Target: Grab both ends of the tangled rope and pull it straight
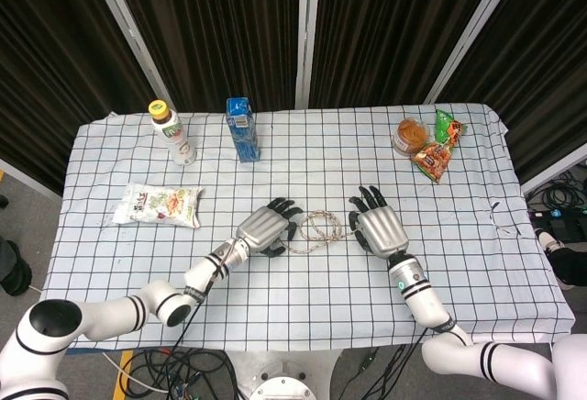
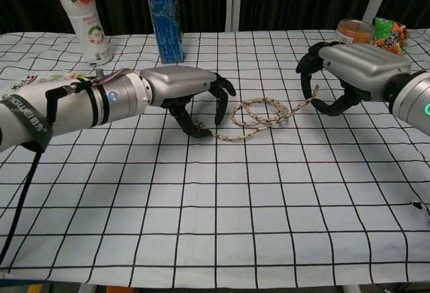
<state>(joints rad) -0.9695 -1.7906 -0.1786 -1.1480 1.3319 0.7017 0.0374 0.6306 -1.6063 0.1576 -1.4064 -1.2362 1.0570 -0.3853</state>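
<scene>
Fingers (image 2: 201, 128) of the left hand (image 2: 180, 86) curl down onto the near end of the tangled rope (image 2: 259, 117); whether they grip it I cannot tell. From above, the right hand (image 1: 379, 229) hides the other end; the chest view shows its fingers (image 2: 330, 107) curled beside it, apart. "nowei" reads on the left forearm (image 2: 40, 115).

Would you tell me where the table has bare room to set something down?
The front strip of the table below both hands is bare, as is the back middle between the blue carton and the snack cup. It is crowded around the rope, between the left hand and right hand.
</scene>
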